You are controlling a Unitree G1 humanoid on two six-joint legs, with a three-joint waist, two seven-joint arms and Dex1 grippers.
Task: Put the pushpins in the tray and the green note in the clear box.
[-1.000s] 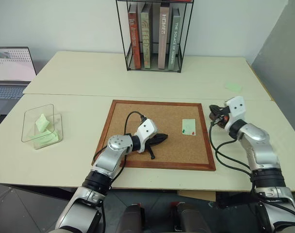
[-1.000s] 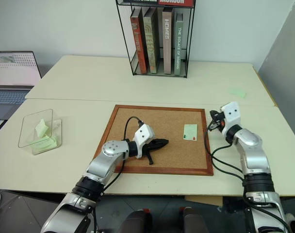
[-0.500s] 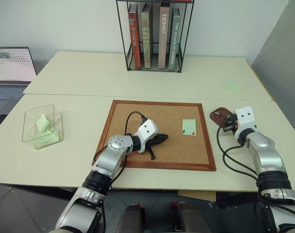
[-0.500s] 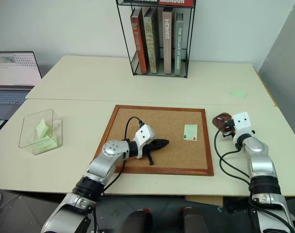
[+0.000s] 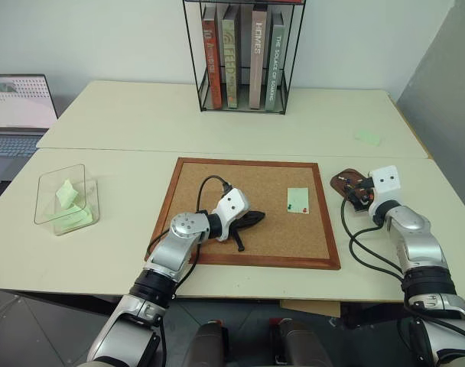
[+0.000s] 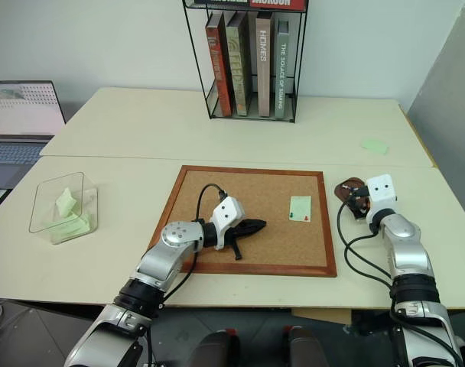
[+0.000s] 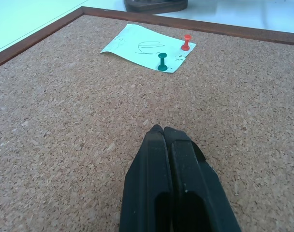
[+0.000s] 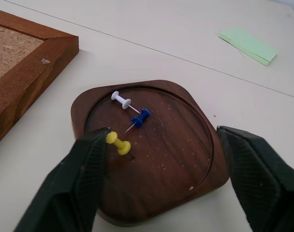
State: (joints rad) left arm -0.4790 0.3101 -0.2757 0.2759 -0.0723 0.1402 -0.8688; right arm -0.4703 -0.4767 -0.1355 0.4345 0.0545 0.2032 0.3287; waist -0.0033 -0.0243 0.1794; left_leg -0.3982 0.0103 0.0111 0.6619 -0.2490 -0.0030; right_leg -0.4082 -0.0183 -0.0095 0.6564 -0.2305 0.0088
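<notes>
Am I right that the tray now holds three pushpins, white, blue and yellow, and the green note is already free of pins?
Not quite. The tray does hold white, blue and yellow pushpins, but the green note is still pinned to the corkboard by a red and a green pin, as the left wrist view shows.

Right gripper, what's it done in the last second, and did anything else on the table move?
The right gripper swung away from the corkboard to the tray and opened; a yellow pushpin lies there by one finger. The left gripper stayed shut on the cork, and the green note kept its two pins.
</notes>
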